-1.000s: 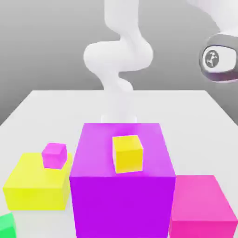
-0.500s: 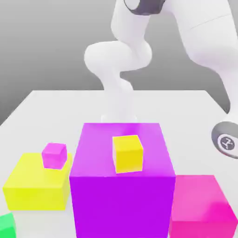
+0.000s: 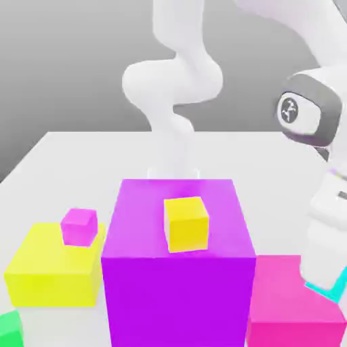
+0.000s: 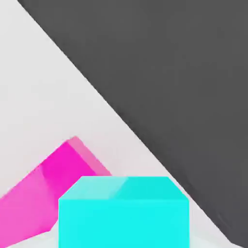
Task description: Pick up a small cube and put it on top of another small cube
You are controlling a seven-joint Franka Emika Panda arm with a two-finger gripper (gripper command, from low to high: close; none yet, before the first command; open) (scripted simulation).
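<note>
A small cyan cube [image 3: 330,290] shows as a sliver under the end of my white arm, at the exterior view's right, by the big pink block [image 3: 281,308]. My gripper [image 3: 324,280] is shut on this cyan cube [image 4: 123,213], which sits very close in the hand view with the pink block [image 4: 46,191] behind it. A small yellow cube [image 3: 186,223] rests on the big purple block [image 3: 177,284]. On the big yellow block [image 3: 51,274] sits a small magenta cube [image 3: 78,226].
The white table [image 3: 81,156] runs back to the arm's base [image 3: 173,169]. A green block's corner [image 3: 8,329] pokes in at the lower edge on the exterior view's left. Dark floor [image 4: 193,97] lies beyond the table edge in the hand view.
The arm has swung and come down on the exterior view's right, over the pink block. The gripper went from open to shut. The yellow and magenta small cubes have not moved.
</note>
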